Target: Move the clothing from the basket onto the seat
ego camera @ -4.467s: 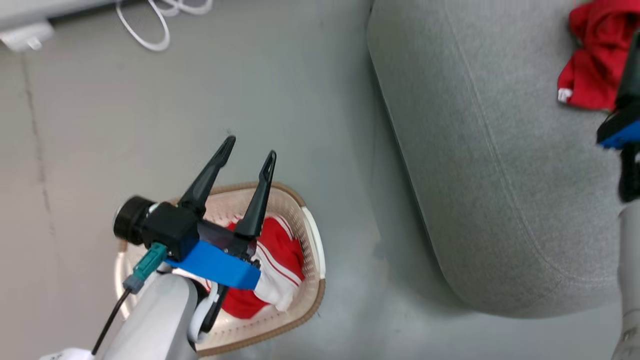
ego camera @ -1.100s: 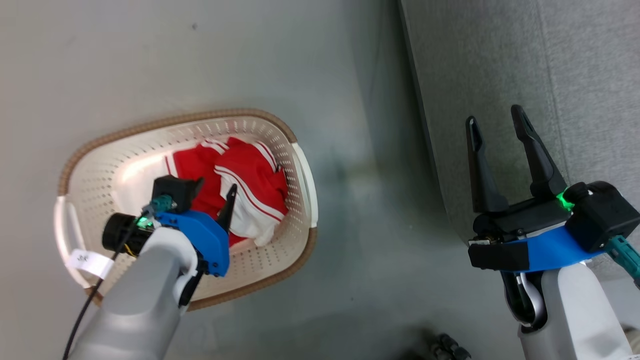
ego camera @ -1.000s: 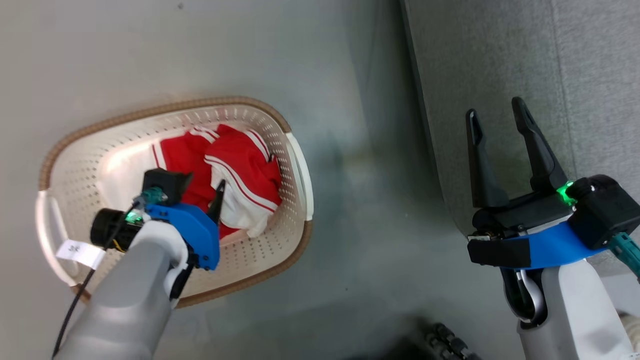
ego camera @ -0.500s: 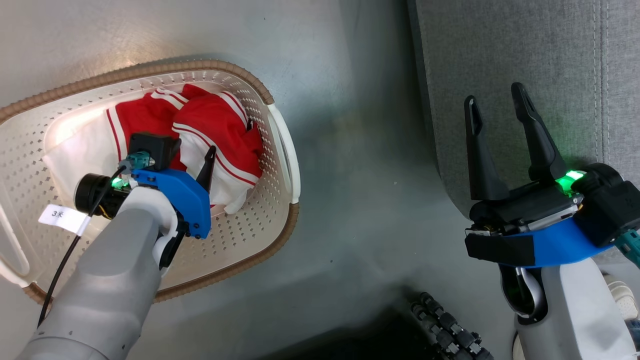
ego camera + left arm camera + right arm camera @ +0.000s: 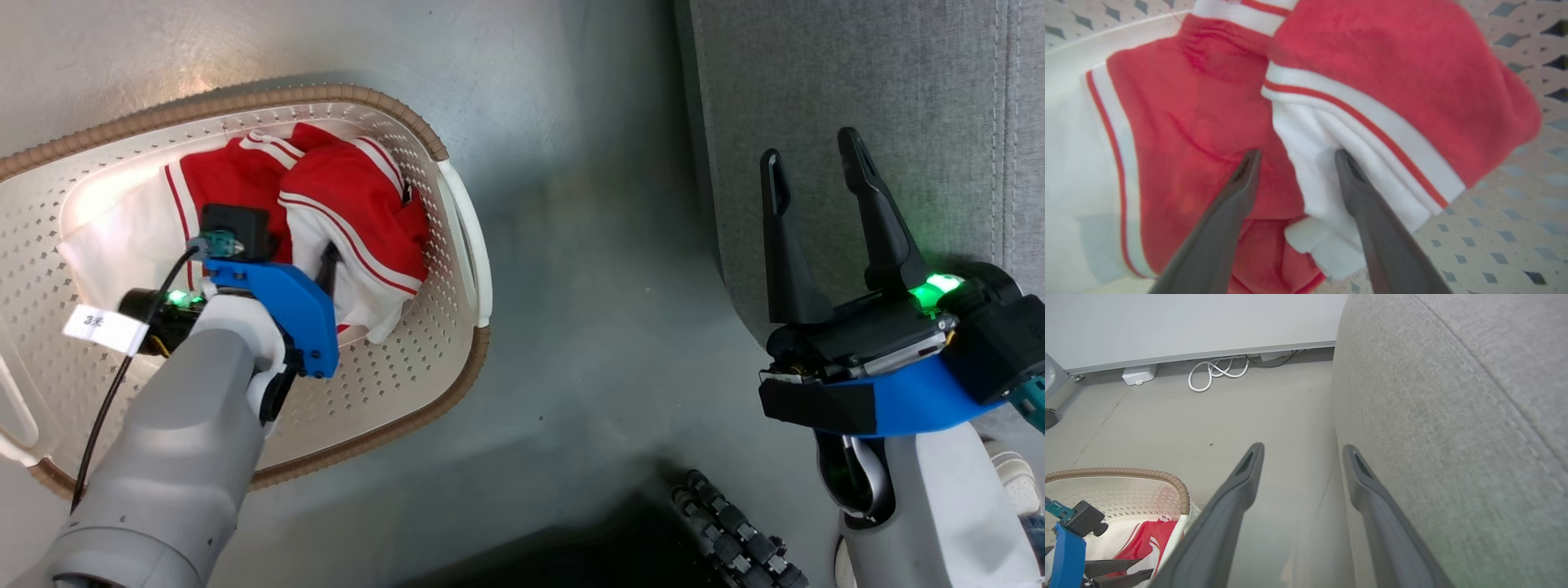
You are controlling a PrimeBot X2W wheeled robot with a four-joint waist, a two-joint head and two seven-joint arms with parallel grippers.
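The cream basket [image 5: 245, 98] with its brown rim sits on the floor at the left. In it lies the clothing [image 5: 359, 196], a red garment with white stripes and white panels. My left gripper [image 5: 298, 253] reaches down into the basket. In the left wrist view it [image 5: 1297, 157] is open, its tips pressed onto the clothing [image 5: 1392, 73] with a white fold between them. My right gripper [image 5: 812, 163] hangs open and empty over the front edge of the grey seat [image 5: 857, 82]. The right wrist view has this gripper [image 5: 1302, 451] beside the seat [image 5: 1453, 416] and the basket [image 5: 1126, 473] at the lower left.
Grey floor [image 5: 588, 286] separates the basket from the seat. A looped white cable [image 5: 1216, 371] and a white adapter [image 5: 1139, 373] lie along the far wall. Part of the robot's dark base [image 5: 727, 531] shows at the bottom.
The head camera has come closer, so the basket looks larger and further left. My left gripper has sunk lower onto the clothing. The right gripper stays open by the seat edge.
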